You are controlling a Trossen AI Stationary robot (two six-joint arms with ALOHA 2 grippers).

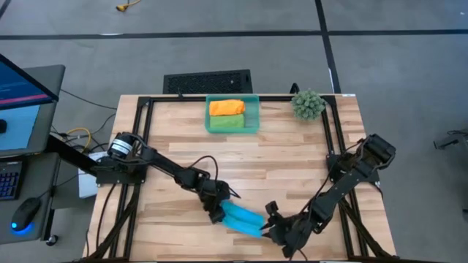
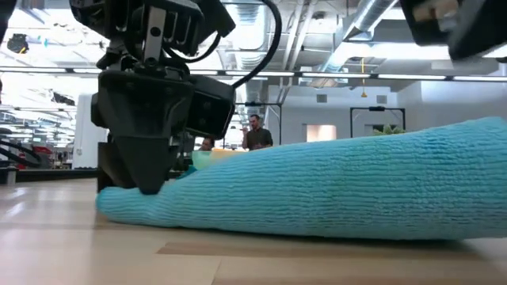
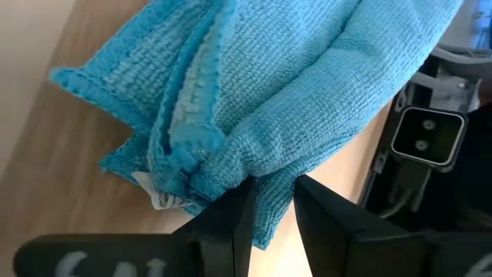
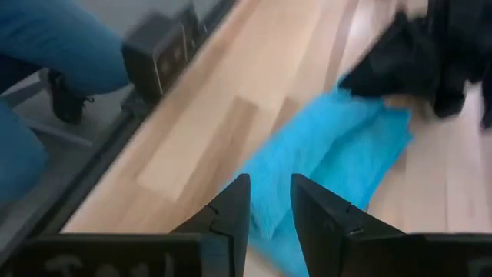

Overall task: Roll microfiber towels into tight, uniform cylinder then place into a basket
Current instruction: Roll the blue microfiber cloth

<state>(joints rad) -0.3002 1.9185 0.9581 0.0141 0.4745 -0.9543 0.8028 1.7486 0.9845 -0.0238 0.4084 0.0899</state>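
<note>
Okay, from above I see the blue towel [image 1: 242, 218] rolled up near the table's [image 1: 292, 157] front edge, lying between my two grippers. The left gripper [image 1: 217, 213] is clenched on one end; its wrist view shows what the top view can't, bunched folds and a small tag [image 3: 163, 198] sticking out beside the fingers [image 3: 231, 223]. The right gripper [image 1: 269, 226] sits at the other end, its wrist view shows fingers [image 4: 231, 206] narrowly parted with towel in the gap, but I cannot tell if they grip. Only overhead do I see the whole basket [image 1: 254, 109] at the back, orange towel [image 1: 227, 107] and green towel [image 1: 225, 123] inside.
</note>
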